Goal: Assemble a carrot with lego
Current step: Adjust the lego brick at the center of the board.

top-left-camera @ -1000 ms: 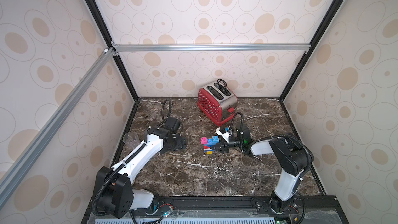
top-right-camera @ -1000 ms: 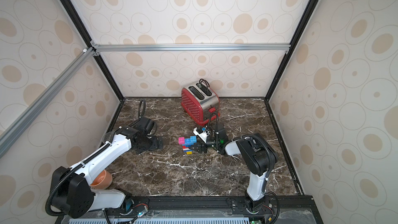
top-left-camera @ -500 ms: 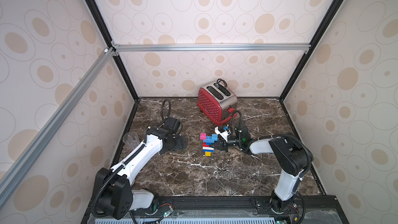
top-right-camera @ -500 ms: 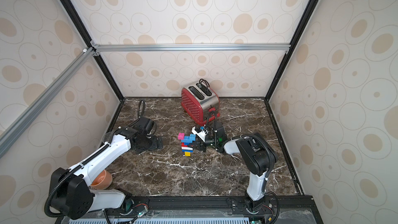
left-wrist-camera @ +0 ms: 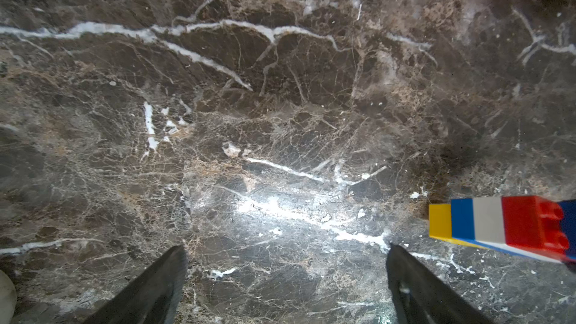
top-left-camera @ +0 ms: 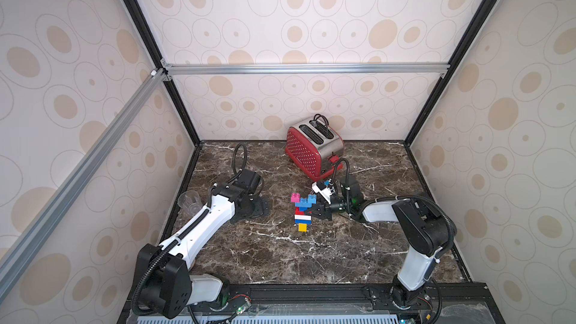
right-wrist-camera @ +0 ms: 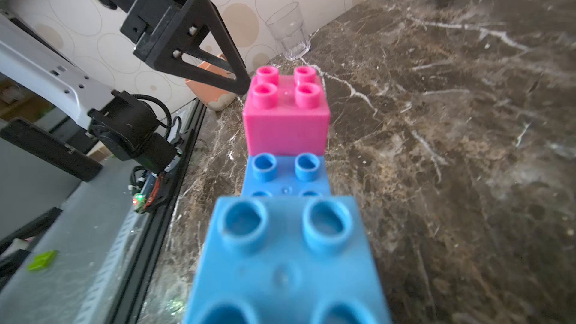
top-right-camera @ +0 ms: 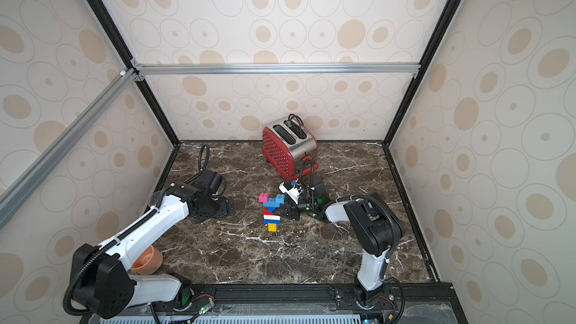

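Note:
The carrot [top-left-camera: 302, 213] is a joined stack of lego: yellow tip nearest the table's front, then dark blue, white and red, then a wider blue layer topped by pink and blue bricks. In both top views my right gripper [top-left-camera: 315, 210] is shut on its red and blue middle from the right. The right wrist view looks along the blue brick [right-wrist-camera: 286, 260] to the pink brick [right-wrist-camera: 286, 113]; its own fingers are hidden. The left wrist view shows the carrot's tip end [left-wrist-camera: 505, 225] just past one finger. My left gripper [left-wrist-camera: 285, 254] is open and empty, left of the carrot [top-right-camera: 271, 215].
A red toaster [top-left-camera: 313, 146] stands at the back, close behind my right wrist. A clear glass [top-left-camera: 189, 202] sits at the table's left edge. An orange bowl [top-right-camera: 146, 260] lies under my left arm. Walls enclose the marble table [top-left-camera: 280, 254] on three sides.
My right gripper still holds the carrot and has tilted it, so its yellow tip now points further to the table's front. The left arm has not moved.

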Motion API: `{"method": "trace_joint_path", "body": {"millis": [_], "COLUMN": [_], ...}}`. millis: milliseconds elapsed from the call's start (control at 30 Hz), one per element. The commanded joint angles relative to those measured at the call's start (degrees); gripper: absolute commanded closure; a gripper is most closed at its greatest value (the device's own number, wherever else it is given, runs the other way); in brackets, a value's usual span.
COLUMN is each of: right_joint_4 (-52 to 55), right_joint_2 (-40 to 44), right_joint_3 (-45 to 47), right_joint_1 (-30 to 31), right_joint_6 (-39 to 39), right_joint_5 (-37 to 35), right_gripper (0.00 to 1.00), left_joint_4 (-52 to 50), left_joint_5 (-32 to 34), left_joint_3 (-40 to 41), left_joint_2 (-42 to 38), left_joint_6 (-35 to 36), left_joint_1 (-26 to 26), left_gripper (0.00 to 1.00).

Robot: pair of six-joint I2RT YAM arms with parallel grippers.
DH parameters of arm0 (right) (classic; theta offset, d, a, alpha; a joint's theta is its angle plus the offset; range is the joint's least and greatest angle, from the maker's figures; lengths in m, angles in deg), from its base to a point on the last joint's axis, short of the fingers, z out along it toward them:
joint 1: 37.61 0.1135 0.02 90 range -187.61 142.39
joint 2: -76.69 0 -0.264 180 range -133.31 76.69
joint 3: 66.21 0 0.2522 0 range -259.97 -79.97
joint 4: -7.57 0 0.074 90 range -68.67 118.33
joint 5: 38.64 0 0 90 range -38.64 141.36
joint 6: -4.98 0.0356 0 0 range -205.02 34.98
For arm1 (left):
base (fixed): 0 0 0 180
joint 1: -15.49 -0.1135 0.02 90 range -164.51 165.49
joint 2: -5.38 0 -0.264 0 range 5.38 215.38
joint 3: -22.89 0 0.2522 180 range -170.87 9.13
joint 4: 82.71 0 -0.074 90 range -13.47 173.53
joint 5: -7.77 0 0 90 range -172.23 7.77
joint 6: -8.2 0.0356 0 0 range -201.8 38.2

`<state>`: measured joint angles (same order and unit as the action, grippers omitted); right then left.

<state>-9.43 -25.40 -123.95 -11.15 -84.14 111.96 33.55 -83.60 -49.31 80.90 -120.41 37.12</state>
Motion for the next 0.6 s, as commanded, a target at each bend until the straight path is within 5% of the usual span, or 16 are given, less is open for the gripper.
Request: {"method": "trace_joint_path", "body": {"millis": [0,167,567], "right_joint_4": [10.83,18.16,13.83], "right_joint_2": [5.38,8.86,4.57], "right_joint_3": [-2.41,-1.74,1.99], "right_joint_1": [-0.42,-0.44,-0.33], "right_joint_6": [3.58,9.55,24.64], "right_joint_5": [4.24,4.61,6.39], "right_gripper": [0.83,0.84,0.84], "left_joint_4": [-1.19,-0.51,0.02], "left_joint_5": [0.84,0.66,1.28], "left_joint_3": [-2.65,-3.15,-4.41], "left_joint_2": [-0.73,0.01,1.66], "left_joint_6": [-0.77,-0.94,-1.3], "left_joint_1": [0.09,0.66,2.51], "left_gripper": [0.01,0.01,0.01]}}
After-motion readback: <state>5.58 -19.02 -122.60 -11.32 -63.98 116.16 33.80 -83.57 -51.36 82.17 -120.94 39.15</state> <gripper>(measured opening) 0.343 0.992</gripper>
